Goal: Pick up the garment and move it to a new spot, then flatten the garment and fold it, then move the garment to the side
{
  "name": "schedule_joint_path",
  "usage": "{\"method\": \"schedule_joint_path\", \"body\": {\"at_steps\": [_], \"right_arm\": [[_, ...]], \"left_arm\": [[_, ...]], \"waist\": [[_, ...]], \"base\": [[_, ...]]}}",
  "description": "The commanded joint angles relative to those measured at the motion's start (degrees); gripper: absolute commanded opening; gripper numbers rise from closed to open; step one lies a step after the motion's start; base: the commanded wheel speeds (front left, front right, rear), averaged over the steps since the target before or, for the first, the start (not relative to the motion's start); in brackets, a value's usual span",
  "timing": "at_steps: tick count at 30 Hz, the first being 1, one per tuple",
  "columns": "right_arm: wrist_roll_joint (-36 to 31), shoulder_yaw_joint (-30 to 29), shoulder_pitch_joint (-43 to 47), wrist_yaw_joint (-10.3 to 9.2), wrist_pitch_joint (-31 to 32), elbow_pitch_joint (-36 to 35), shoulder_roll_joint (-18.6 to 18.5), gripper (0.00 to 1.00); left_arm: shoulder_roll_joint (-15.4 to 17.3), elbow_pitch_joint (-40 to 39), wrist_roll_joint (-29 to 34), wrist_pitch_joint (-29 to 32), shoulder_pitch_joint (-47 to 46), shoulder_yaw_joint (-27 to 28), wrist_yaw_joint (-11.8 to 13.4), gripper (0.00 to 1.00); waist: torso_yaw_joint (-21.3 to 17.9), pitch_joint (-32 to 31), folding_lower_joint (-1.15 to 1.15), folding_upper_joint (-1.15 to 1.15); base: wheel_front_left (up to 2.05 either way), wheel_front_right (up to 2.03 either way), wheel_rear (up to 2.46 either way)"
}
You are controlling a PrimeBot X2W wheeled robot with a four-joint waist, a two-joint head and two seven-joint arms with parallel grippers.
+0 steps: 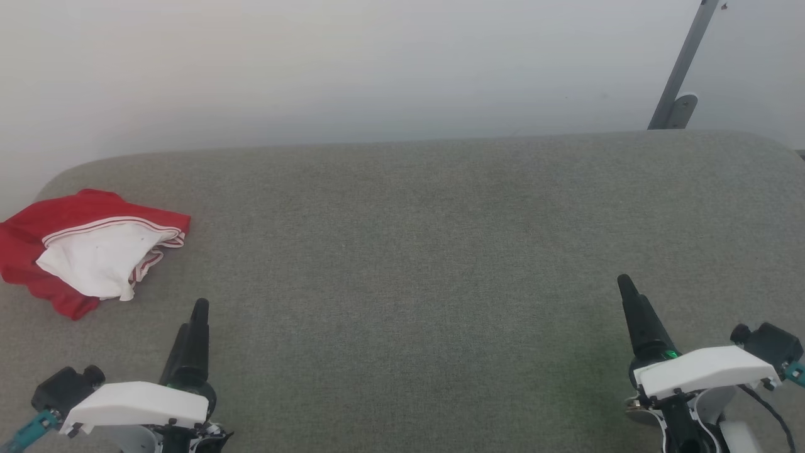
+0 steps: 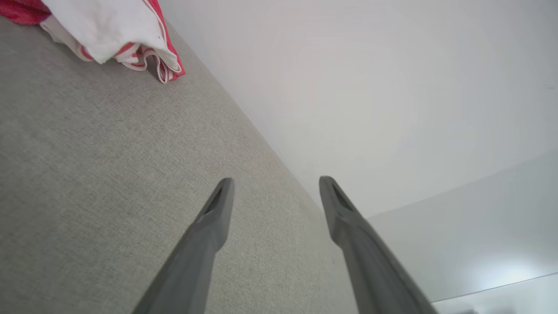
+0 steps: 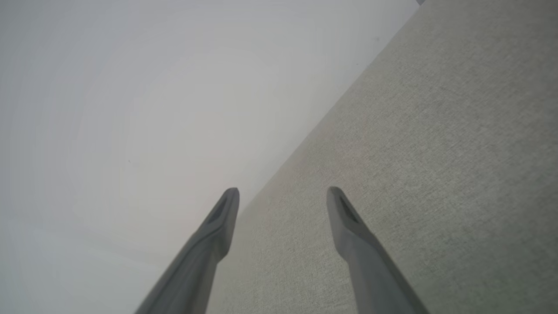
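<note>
Looking down from the head view, I see the bunched red thin-fabric jersey shirt with a white sleeve and red-and-white striped trim [image 1: 94,251] at the far left edge of the grey cloth-covered worktop [image 1: 409,251]. It is crumpled rather than flat. Its long axis runs roughly left to right, and the striped trim end points right, toward the worktop's middle. My left end effector [image 1: 192,327] hovers near the shirt but apart from it. My right end effector [image 1: 632,302] is well apart, at the lower right.

From the left wrist view, my left end effector [image 2: 274,185] is spread wide and empty, with the shirt [image 2: 109,30] off at the upper left.

From the right wrist view, my right end effector [image 3: 283,194] is equally wide and empty over bare worktop [image 3: 436,152].

I judge the pick-up hasn't begun. Next I should swing left, descend and pinch a raised fold.
</note>
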Motion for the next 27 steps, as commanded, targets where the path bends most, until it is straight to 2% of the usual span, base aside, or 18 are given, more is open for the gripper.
{"method": "schedule_joint_path", "body": {"at_steps": [1, 10, 27], "right_arm": [[-2.01, -0.09, -1.8, 0.09, -0.39, -0.7, -0.34, 1.0], [-12.8, -0.39, -1.68, 0.12, -0.19, -1.26, -1.01, 1.0], [-24.05, -0.9, -0.84, 0.16, -1.77, -1.85, -1.89, 1.0]], "left_arm": [[0.73, -1.0, 2.18, -0.52, -0.43, 0.18, 0.35, 1.0], [1.55, -0.89, 12.55, -2.43, 0.72, 1.59, 0.18, 1.0], [1.13, -1.08, 25.26, -5.18, 1.77, 5.96, -2.15, 1.0]], "waist": [[-0.03, -0.01, 0.0, 0.0], [-0.25, -0.21, 0.0, 0.0], [-0.5, -0.37, 0.0, 0.0]], "base": [[0.0, 0.0, 0.0], [0.0, 0.0, 0.0], [0.0, 0.0, 0.0]]}}
